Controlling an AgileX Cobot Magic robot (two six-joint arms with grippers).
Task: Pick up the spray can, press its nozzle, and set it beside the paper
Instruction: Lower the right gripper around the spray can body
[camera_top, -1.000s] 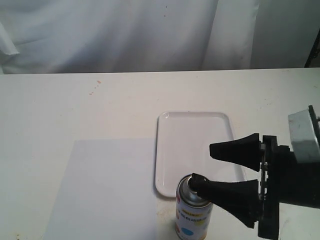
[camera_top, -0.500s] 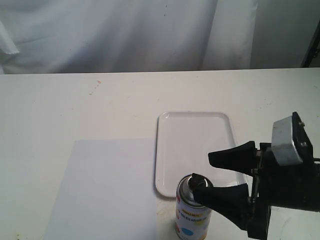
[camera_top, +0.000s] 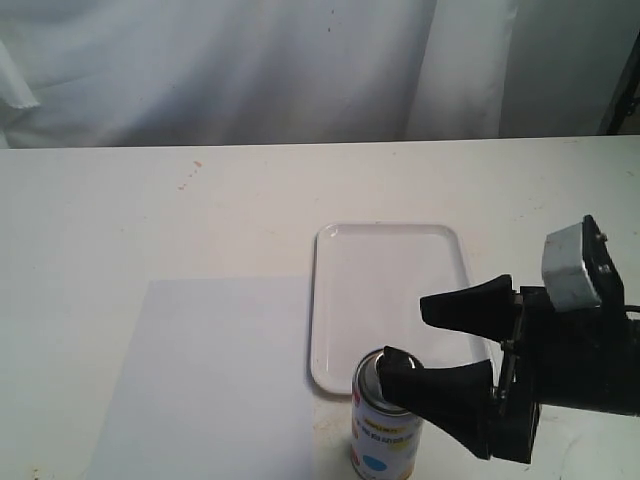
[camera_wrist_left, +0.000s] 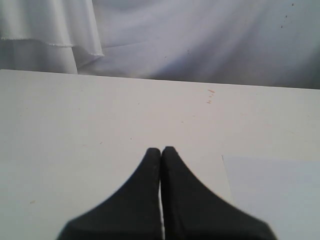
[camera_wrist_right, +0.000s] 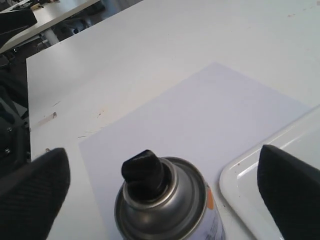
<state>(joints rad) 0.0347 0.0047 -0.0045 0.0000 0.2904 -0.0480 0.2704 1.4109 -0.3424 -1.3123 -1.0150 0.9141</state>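
The spray can (camera_top: 384, 432) stands upright on the table at the front, just right of the paper (camera_top: 208, 380). Its silver top carries the black nozzle (camera_wrist_right: 144, 172). My right gripper (camera_top: 405, 335) is open and level with the can's top. In the right wrist view the can (camera_wrist_right: 170, 212) sits between the two spread fingers (camera_wrist_right: 37, 192), touching neither. The paper (camera_wrist_right: 215, 112) lies flat to the can's left. My left gripper (camera_wrist_left: 161, 150) is shut on nothing, well above bare table, with the paper's corner (camera_wrist_left: 275, 187) beside it. It does not show in the exterior view.
A glossy white rimmed tray (camera_top: 390, 285) lies just behind the can and right of the paper, under my right gripper's far finger. White cloth hangs behind the table's far edge. The table's front edge runs close to the can.
My right gripper has tilted and sunk a little, its near finger sliding slightly left across the can's top. The can and paper have not moved.
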